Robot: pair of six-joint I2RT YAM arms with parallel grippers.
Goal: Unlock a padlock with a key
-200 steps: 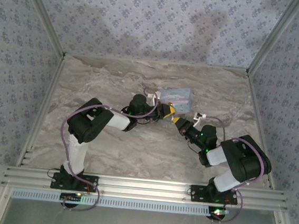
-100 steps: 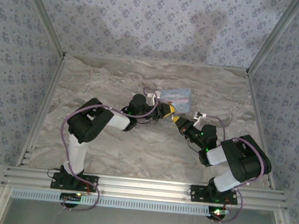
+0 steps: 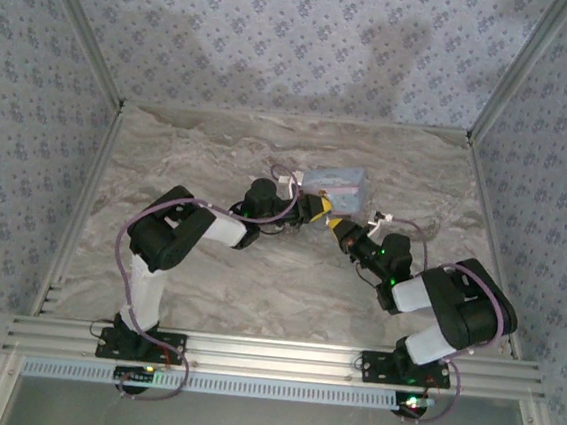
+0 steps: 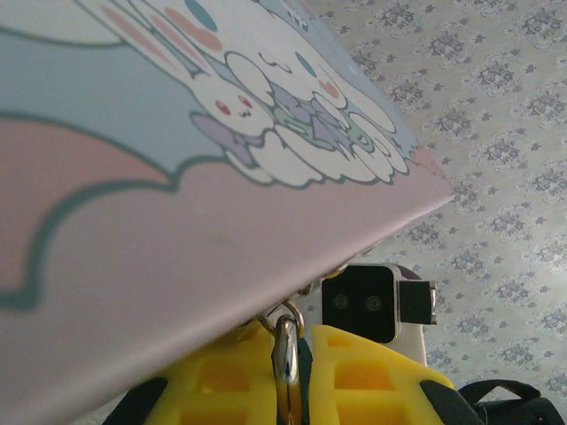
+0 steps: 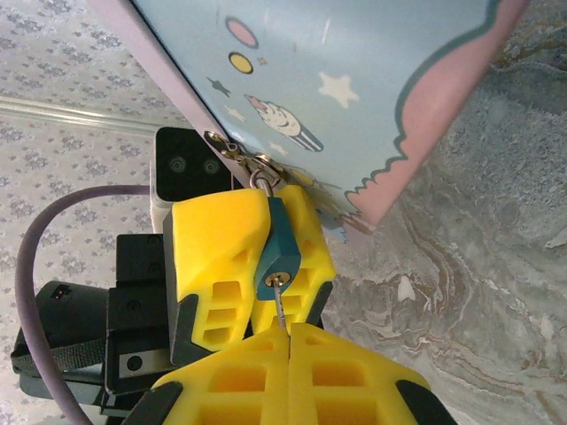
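The small teal padlock (image 5: 282, 246) hangs by its silver shackle (image 4: 285, 347) from the hasp of the pastel cartoon tin (image 3: 335, 185). My left gripper (image 4: 289, 382) is shut on the padlock body, one yellow finger on each side (image 5: 219, 252). A thin metal key (image 5: 281, 305) has its tip in the brass keyhole on the lock's underside. My right gripper (image 5: 288, 341) is shut on the key's hidden head, just below the lock. In the top view, the left gripper (image 3: 316, 210) and right gripper (image 3: 340, 228) meet at the tin's near edge.
The tin (image 5: 354, 97) stands tilted on the marble tabletop (image 5: 478, 292), close over both grippers. The right wrist's camera housing (image 4: 359, 303) sits just beyond the left fingers. Patterned walls (image 3: 280, 41) enclose the table on three sides.
My right gripper has crept up and to the left toward the padlock with the key. The left arm and the tin have barely moved.
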